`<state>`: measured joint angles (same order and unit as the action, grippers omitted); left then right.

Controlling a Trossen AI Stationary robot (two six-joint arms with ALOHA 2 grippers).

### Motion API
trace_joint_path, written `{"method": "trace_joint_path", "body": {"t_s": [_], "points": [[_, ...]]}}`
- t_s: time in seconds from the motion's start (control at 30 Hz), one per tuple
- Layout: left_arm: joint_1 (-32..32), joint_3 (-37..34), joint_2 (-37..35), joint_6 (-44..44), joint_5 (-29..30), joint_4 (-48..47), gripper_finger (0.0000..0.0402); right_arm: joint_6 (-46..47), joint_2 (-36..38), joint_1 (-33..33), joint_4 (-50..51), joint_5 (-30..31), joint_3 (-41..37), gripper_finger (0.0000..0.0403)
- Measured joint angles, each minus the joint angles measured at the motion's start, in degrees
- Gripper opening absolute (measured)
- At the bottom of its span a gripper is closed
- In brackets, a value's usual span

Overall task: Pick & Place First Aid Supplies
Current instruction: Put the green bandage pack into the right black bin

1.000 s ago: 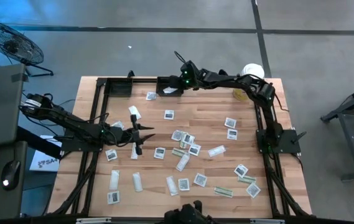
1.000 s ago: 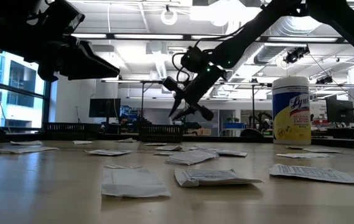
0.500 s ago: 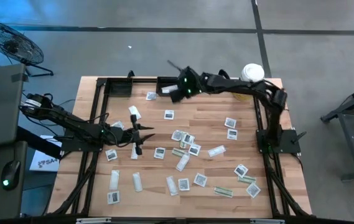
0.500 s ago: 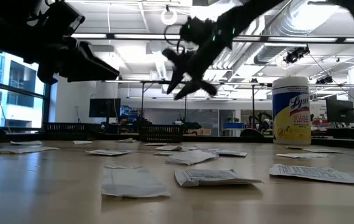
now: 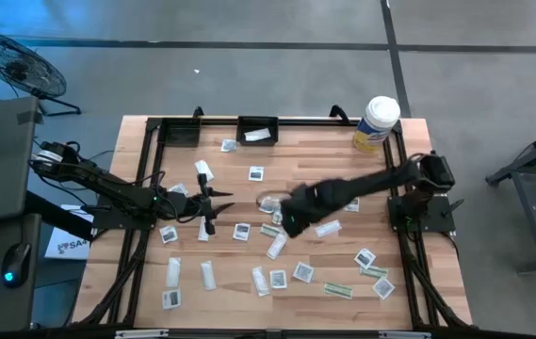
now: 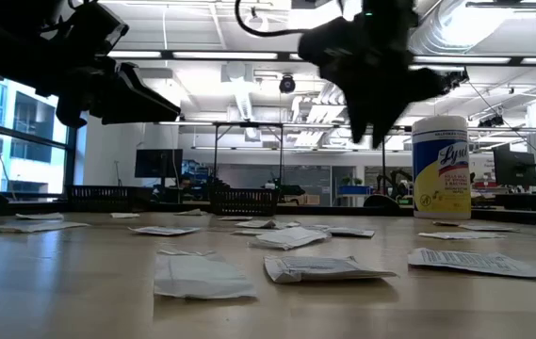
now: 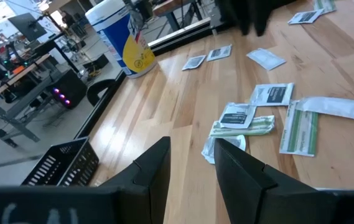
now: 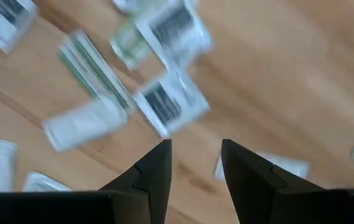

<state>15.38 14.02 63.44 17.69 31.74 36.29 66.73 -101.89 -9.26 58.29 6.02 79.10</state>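
Observation:
Many small flat packets lie spread over the wooden table [image 5: 315,160]: white squares with dark print, narrow white strips and a few greenish strips. A cluster of packets [image 5: 269,204] sits mid-table. My right gripper [image 5: 284,224] hovers open above that cluster, fingers pointing down; its wrist view shows a white square packet [image 8: 170,102] straight below the gap. In the low view the right gripper [image 6: 371,139] hangs well above the tabletop. My left gripper [image 5: 219,205] waits open over the table's left half, near the strip packets [image 5: 203,170], with the cluster of packets [image 7: 270,94] ahead of it.
A black basket [image 5: 258,123] at the far edge holds one white packet [image 5: 259,135]; a second black basket [image 5: 181,133] stands to its left. The white tub with a yellow label [image 5: 378,122] stands at the far right corner. A black frame rims the table.
My right arm has swung from over the far-edge basket toward the table's middle and near side. It kept about the same height and now hangs over the central cluster of packets. A white packet lies in the basket it has left.

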Motion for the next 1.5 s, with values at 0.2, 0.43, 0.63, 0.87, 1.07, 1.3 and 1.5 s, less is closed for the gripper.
{"method": "trace_joint_path", "body": {"t_s": [0.2, 0.43, 0.63, 0.87, 1.07, 1.3, 1.5], "points": [[0.0, 0.0, 0.0, 0.0, -1.25, 0.03, 0.0121, 10.91, 0.0, -5.85, -1.86, 0.35, -6.37, 0.0133], [0.0, 0.0, 0.0, 0.0, -1.26, 0.04, 0.0121, 12.36, -0.44, -6.34, -8.8, 0.73, -13.07, 0.0133], [0.0, 0.0, 0.0, 0.0, -1.22, -0.02, 0.0121, 12.26, -0.56, -6.34, -11.2, 1.53, -15.23, 0.0133], [0.0, 0.0, 0.0, 0.02, -1.15, -0.04, 0.0121, 10.77, -4.32, -6.51, -12.36, 0.67, -15.18, 0.0133], [0.0, 0.0, 0.0, 0.0, -1.2, -0.02, 0.0121, 10.73, -5.49, -6.53, -12.84, 0.67, -14.89, 0.013], [0.0, 0.0, 0.0, 0.01, -1.2, 0.0, 0.0121, 11.33, -5.6, -6.49, -12.96, 0.08, -14.89, 0.0073], [0.0, 0.0, 0.0, 0.0, -1.22, 0.02, 0.0121, 11.76, -5.65, -6.47, -12.95, -0.91, -14.94, 0.0017]]}}
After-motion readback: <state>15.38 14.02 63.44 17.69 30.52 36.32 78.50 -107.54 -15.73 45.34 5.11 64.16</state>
